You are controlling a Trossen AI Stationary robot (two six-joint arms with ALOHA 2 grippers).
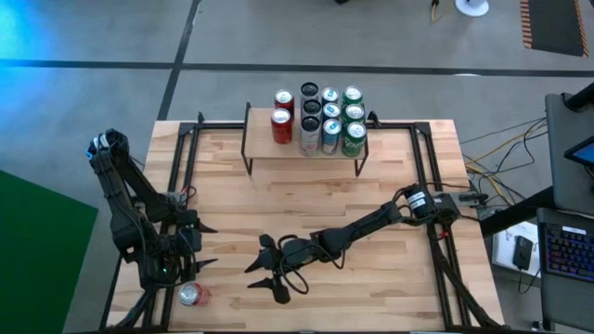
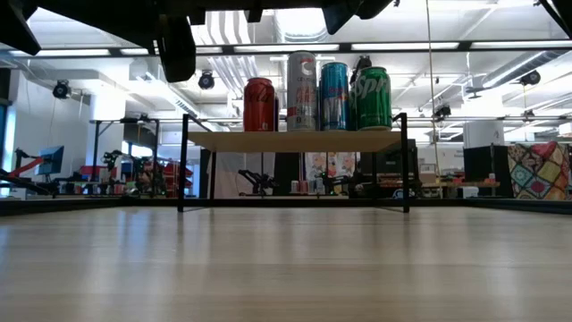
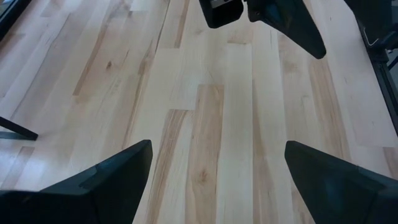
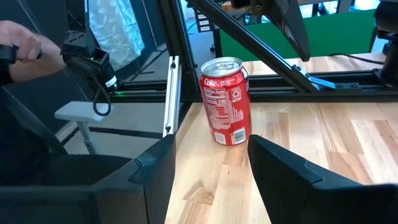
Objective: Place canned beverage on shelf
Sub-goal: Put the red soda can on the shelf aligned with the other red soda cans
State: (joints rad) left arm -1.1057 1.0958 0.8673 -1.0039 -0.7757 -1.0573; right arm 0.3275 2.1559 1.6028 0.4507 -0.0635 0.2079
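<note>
A red cola can (image 4: 226, 102) stands upright on its base near the table's near left corner (image 1: 192, 295). My right gripper (image 1: 263, 269) is well above the table's near middle and points toward the can. It is open (image 4: 211, 162), with the can well beyond its fingertips and untouched. My left gripper (image 1: 213, 246) waits open at the left, above bare wood (image 3: 217, 162). The shelf (image 1: 264, 153) stands at the far middle on thin black legs. Several cans (image 2: 317, 89) stand upright on its board (image 2: 223, 140).
Black rails (image 1: 181, 176) run along the table's left and right sides. The red can stands close to the table's edge, beside a rail (image 4: 171, 93). A person's hand (image 4: 18, 46) shows beyond the table. The shelf's left part has bare board next to the cans.
</note>
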